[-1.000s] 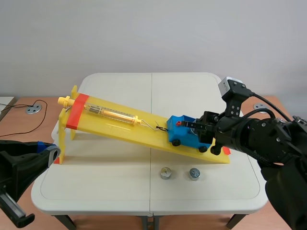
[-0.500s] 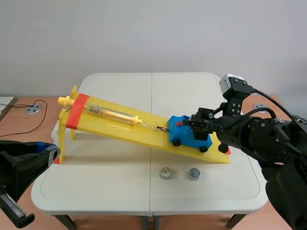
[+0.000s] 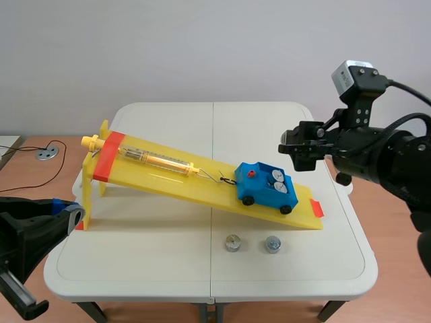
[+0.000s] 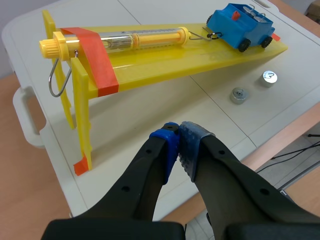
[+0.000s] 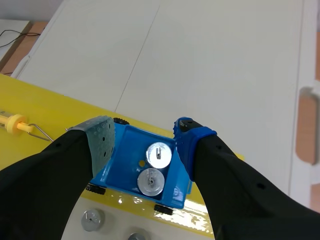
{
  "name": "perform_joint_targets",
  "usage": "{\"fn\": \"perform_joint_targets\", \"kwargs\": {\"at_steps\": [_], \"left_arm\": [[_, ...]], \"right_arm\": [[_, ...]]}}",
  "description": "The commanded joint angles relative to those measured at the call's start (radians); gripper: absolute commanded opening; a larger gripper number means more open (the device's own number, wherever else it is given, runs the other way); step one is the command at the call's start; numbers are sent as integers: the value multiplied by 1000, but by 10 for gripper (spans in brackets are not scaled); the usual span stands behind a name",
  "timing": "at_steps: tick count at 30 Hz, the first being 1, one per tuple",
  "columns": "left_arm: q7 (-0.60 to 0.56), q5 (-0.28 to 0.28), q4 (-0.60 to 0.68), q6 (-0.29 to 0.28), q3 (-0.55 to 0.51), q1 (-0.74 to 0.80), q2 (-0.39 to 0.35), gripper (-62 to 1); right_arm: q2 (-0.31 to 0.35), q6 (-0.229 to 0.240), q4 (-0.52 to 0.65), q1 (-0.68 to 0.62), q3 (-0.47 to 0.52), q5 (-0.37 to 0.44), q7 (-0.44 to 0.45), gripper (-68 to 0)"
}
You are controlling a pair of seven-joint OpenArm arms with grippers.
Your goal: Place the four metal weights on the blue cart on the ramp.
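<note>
Lengthwise along ramp [image 3: 172, 182], blue cart [image 3: 264, 192]

The ramp [image 3: 161, 180] was glossy yellow plastic, the cart [image 3: 264, 192] smooth blue plastic, the weights [image 5: 159, 155] shiny metal, the table [image 3: 135, 249] matt white

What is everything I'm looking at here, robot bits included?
table: one, white, under everything
ramp: one, yellow with red tape, slanting across the table
spring scale: one, yellow and clear, lying on the ramp, hooked to the cart
cart: one, blue, near the ramp's low end
weights in cart: two, silver
weights on table: two, silver, in front of the ramp
left hand: one, black, shut, by the table's near left corner
right hand: one, black, open, raised over the cart
</note>
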Motion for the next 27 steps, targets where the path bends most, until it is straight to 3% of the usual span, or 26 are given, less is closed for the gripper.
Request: {"fn": "perform_joint_targets", "kwargs": {"at_steps": [1,13,20,27], "left_arm": [[-104,-77,65,-25,-13,-19,2,-580],[-104,-77,65,-25,-13,-19,2,-580],[-105,-77,65,-25,-13,-19,2,-580],[-107,-77,65,-25,-13,-19,2,-580]], "right_arm": [[76,74,167,24,16,51,111,-394],[247,76,465,-273,40,75,83,-394],[264,76,598,-453,90,95,62,-395],[259,75,588,-509,89,84,62,-395]]}}
